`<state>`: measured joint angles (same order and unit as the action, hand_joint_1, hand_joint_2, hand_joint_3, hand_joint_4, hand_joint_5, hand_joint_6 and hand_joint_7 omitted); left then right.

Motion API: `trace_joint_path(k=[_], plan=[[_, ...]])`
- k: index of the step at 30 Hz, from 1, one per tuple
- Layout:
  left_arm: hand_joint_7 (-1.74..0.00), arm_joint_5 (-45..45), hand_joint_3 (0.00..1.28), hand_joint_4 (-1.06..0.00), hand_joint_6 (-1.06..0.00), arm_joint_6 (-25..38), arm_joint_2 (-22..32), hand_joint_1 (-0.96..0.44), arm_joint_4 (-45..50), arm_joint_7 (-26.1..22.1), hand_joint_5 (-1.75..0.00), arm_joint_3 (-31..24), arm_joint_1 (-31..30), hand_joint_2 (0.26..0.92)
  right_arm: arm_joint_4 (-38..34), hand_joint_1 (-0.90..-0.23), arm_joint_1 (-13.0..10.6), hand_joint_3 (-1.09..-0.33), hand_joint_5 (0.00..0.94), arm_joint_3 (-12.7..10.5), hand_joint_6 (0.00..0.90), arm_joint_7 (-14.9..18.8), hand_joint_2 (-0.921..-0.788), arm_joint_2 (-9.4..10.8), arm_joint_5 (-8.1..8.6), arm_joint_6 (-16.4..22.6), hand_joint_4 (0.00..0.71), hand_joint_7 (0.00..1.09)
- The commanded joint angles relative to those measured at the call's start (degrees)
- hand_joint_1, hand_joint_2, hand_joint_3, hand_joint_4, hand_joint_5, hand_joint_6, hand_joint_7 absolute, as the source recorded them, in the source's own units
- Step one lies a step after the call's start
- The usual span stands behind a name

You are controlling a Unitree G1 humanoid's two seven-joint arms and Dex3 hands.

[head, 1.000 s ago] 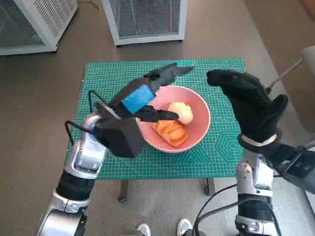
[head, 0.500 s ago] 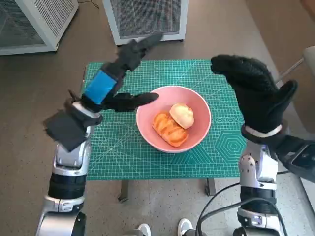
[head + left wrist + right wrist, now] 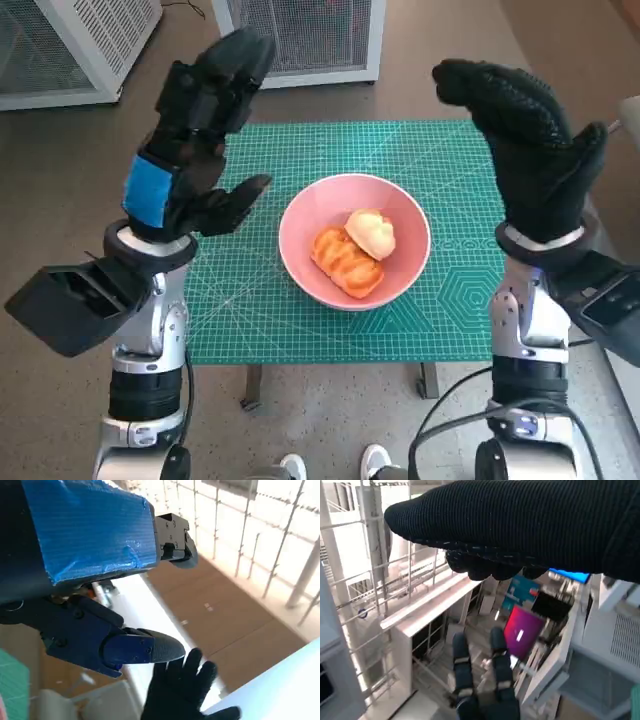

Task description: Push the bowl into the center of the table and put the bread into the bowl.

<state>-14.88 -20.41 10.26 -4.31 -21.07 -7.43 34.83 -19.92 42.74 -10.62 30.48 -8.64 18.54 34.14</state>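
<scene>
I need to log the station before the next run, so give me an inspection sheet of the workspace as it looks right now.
Surface: green cutting mat covering the small table.
Job's things: pink bowl near the mat's centre; two bread pieces inside it.
Clutter: nothing seen on the mat.
Hands: left hand raised beside the bowl, holding nothing; right hand raised, fingers apart, holding nothing.
Cables: black cables hanging by the right forearm.
Surroundings: white mesh cabinets on the floor beyond the table; feet at the near edge.

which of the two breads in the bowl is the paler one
The round bun, on the side of the pink bowl toward the right hand. The bread beside it is darker orange, long and ridged.
</scene>
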Motion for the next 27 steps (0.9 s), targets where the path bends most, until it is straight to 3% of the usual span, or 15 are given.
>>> trace_joint_path(k=[1,12,27], plan=[[-0.51,-1.79,0.37,-0.26,-0.09,-0.95,0.49,-0.65,-0.24,-1.53,-0.03,-0.43,-0.57,0.921,-0.78,-0.533,0.25,-0.633,0.000,0.62,0.047,-0.38,-0.921,-0.12,0.03,-0.52,0.377,0.61],[-0.44,-3.03,0.36,-0.27,-0.12,0.03,0.84,-0.64,0.08,-2.35,-0.02,-0.66,-0.96,0.921,0.50,-0.544,-0.09,-0.608,0.000,1.36,0.057,0.31,-0.921,-0.32,1.85,-2.54,0.365,0.61],[-0.42,-0.22,0.36,-0.27,-0.13,-0.97,0.52,-0.65,0.21,-0.50,-0.01,0.07,-0.89,0.921,0.80,-0.552,-0.07,-0.599,0.000,1.45,0.059,-0.12,-0.921,-0.90,1.33,-2.61,0.363,0.61]])
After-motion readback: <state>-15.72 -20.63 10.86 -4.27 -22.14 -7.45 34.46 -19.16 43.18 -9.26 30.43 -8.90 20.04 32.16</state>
